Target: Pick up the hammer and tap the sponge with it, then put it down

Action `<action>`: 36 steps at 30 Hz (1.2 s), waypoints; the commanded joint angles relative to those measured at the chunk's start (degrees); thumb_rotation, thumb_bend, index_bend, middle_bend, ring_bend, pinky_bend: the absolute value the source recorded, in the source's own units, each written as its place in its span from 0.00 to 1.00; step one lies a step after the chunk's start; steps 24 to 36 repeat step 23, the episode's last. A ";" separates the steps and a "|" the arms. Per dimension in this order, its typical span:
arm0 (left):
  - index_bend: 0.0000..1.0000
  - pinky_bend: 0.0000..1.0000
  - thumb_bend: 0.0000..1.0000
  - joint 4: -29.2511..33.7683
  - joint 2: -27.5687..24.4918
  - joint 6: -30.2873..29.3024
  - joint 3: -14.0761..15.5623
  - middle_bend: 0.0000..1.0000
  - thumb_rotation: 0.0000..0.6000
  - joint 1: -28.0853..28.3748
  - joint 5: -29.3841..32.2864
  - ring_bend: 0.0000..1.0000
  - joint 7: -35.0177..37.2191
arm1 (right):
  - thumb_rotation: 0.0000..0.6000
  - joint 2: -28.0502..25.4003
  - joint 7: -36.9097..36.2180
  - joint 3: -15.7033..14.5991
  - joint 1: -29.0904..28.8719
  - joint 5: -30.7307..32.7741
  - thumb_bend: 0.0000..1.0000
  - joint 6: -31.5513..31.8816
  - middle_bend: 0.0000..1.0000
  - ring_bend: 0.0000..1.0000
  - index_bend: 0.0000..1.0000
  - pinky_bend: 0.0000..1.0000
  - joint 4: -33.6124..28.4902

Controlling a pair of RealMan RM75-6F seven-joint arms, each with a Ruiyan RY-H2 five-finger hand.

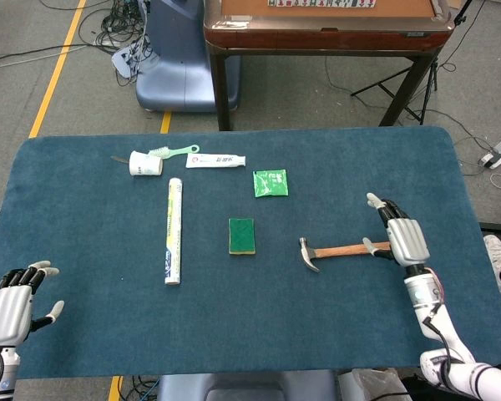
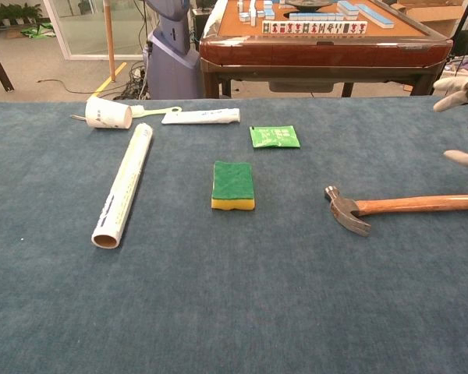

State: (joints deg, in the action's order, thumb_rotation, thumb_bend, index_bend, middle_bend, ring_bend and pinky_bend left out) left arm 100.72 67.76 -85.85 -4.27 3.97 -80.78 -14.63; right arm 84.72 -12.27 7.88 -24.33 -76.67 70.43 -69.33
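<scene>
Head view, hammer (image 1: 344,250): lying flat on the table (image 1: 92,334), right of the sponge (image 1: 241,236), apart from it.
Head view, right hand (image 1: 403,238): my fingers are spreading, holding nothing, at the handle's end.
Head view, left hand (image 1: 8,305): hovering spread over the near left corner.
Chest view, hammer (image 2: 398,207): head pointing toward the sponge (image 2: 233,185).
Chest view, right hand (image 2: 462,117): only fingertips are showing at the frame edge.

The hammer (image 1: 344,251) was laid flat on the blue cloth, its metal head (image 2: 345,209) turned toward the sponge (image 1: 241,236) and its brown wooden handle (image 2: 421,204) run out to the right. The sponge, green on top with a yellow underside, was set flat, apart from the head.
</scene>
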 commanded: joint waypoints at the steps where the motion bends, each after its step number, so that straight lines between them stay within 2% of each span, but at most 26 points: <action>1: 0.33 0.17 0.21 -0.13 0.24 -0.05 -0.15 0.26 1.00 0.21 -0.22 0.27 -0.09 | 1.00 -7.39 7.26 0.70 4.80 3.20 0.33 4.41 0.26 0.14 0.01 0.29 -10.55; 6: 0.33 0.17 0.21 -0.68 1.04 0.26 -0.37 0.26 1.00 0.83 -0.40 0.27 -0.35 | 1.00 -12.70 12.27 0.07 8.60 4.78 0.33 7.74 0.27 0.15 0.07 0.29 -18.84; 13: 0.33 0.17 0.21 0.03 1.13 -0.36 -0.18 0.26 1.00 0.93 -1.27 0.27 -1.11 | 1.00 -15.97 13.47 -1.20 12.59 2.49 0.33 12.60 0.31 0.18 0.15 0.29 -23.96; 22: 0.33 0.17 0.21 -0.90 1.60 -0.17 -0.16 0.26 1.00 1.07 -0.89 0.27 -0.67 | 1.00 -15.79 13.98 -1.88 14.71 0.39 0.33 14.42 0.32 0.18 0.16 0.29 -25.13; 36: 0.33 0.17 0.21 -0.97 1.61 -0.16 -0.17 0.26 1.00 1.09 -0.86 0.27 -0.62 | 1.00 -15.73 13.97 -1.85 14.77 0.28 0.33 14.40 0.32 0.19 0.16 0.29 -25.12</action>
